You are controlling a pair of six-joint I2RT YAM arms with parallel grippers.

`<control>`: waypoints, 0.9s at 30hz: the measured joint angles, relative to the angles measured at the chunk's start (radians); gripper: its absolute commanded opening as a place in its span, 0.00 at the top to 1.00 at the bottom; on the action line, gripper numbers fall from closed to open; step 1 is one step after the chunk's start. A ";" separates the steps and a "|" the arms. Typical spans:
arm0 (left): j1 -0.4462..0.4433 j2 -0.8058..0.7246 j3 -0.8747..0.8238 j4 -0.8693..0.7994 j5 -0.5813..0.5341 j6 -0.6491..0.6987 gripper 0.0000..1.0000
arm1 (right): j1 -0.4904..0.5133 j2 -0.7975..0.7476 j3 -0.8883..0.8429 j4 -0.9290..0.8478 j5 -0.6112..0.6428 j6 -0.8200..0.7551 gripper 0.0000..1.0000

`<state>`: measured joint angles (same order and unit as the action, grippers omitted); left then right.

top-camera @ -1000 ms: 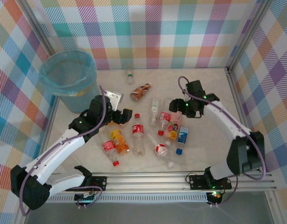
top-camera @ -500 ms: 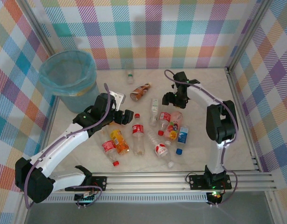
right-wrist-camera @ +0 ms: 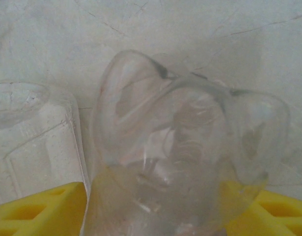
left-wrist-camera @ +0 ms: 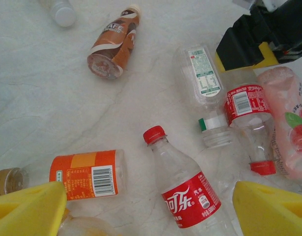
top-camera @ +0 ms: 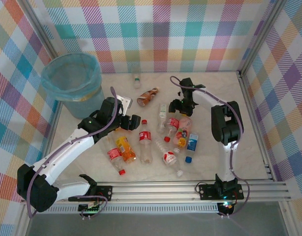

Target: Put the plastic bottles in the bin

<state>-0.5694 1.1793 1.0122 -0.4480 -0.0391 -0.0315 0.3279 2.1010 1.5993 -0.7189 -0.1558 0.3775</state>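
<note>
Right wrist: my right gripper (right-wrist-camera: pixel 158 199) has 2 yellow pads (right-wrist-camera: pixel 38 206) flanking a clear bottle (right-wrist-camera: pixel 185 132); clamped or not, I cannot tell. Left gripper (left-wrist-camera: pixel 151 206) gapes above scattered bottles (top-camera: pixel 146 142). Bin (top-camera: pixel 77 101) stands far left.

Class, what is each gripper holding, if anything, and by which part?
Left gripper: nothing, jaws open. Right gripper: jaws straddle the base end of a clear bottle; whether they grip it cannot be told.

place: robot test cell | evidence: plaid cloth walls (top-camera: pixel 155 34); aluminium frame rail (top-camera: pixel 165 189); marble-look tabletop (top-camera: pixel 207 152)
</note>
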 measured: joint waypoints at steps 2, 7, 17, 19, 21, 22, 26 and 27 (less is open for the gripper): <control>0.000 0.000 0.005 -0.001 -0.001 0.002 0.12 | 0.000 0.006 0.000 0.006 -0.010 0.004 0.35; 0.000 0.004 0.032 -0.014 -0.006 0.002 0.12 | -0.002 0.008 0.002 0.025 -0.029 0.007 0.43; 0.000 0.008 0.209 -0.104 0.000 -0.033 0.12 | -0.008 -0.069 0.008 0.040 -0.027 -0.002 0.48; 0.000 0.017 0.280 -0.129 0.007 -0.053 0.12 | -0.008 -0.117 0.009 0.043 -0.024 -0.007 0.48; 0.000 0.030 0.347 -0.149 0.017 -0.076 0.12 | -0.008 -0.170 0.011 0.045 -0.019 -0.018 0.48; 0.000 0.037 0.379 -0.160 0.022 -0.089 0.12 | -0.008 -0.201 0.011 0.048 -0.018 -0.024 0.49; 0.000 0.076 0.499 -0.210 0.058 -0.145 0.11 | -0.008 -0.328 0.003 0.078 -0.029 -0.052 0.49; 0.000 0.085 0.519 -0.216 0.072 -0.156 0.11 | -0.008 -0.364 -0.008 0.098 -0.041 -0.063 0.49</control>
<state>-0.5694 1.2644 1.5311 -0.6643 0.0334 -0.1871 0.3202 1.7370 1.5917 -0.6205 -0.1967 0.3145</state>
